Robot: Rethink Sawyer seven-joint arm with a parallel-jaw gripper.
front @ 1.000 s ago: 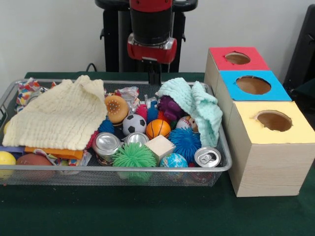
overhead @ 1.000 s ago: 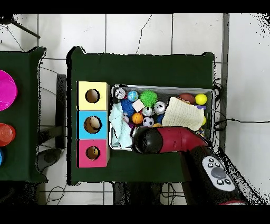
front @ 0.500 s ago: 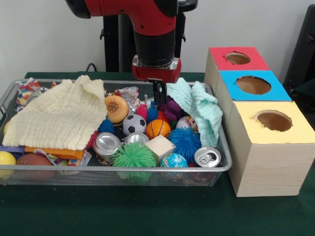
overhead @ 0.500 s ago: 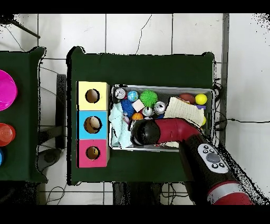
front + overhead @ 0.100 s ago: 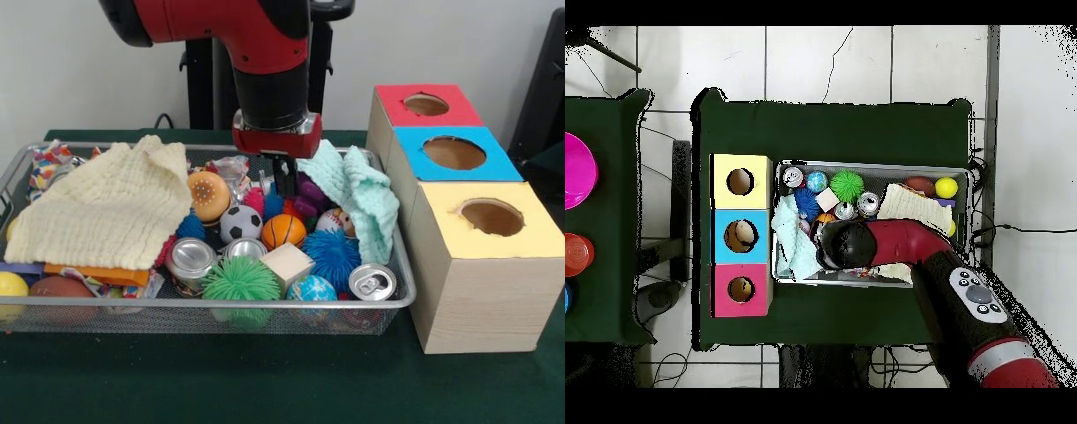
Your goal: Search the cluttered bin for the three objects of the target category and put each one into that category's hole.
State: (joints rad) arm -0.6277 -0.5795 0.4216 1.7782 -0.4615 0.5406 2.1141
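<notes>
A wire bin [image 5: 388, 305] holds a jumble: a soccer ball [image 5: 240, 222], a small basketball [image 5: 283, 230], a blue spiky ball [image 5: 332, 256], a green spiky ball [image 5: 241, 281], a globe ball [image 5: 311, 290], several cans [image 5: 190, 259] and a wooden block [image 5: 287, 263]. My gripper [image 5: 284, 183] hangs at the bin's back middle, just above a purple toy [image 5: 311, 196]. Its dark fingers look pressed together with nothing held. In the overhead view the arm's wrist [image 5: 848, 245] hides the gripper. Three boxes stand beside the bin, with a red hole [image 5: 426, 104], a blue hole [image 5: 454, 152] and a yellow hole [image 5: 491, 216].
A yellow cloth [image 5: 110, 212] covers the bin's left part and a mint cloth [image 5: 353, 190] drapes over its right back corner. A burger toy [image 5: 209, 195], a yellow ball [image 5: 11, 287] and a brown football [image 5: 57, 290] also lie inside. In the overhead view the boxes [image 5: 740, 236] line the bin's left.
The arm has swung forward over the bin. The gripper has come down from the back rim to just above the purple toy.
</notes>
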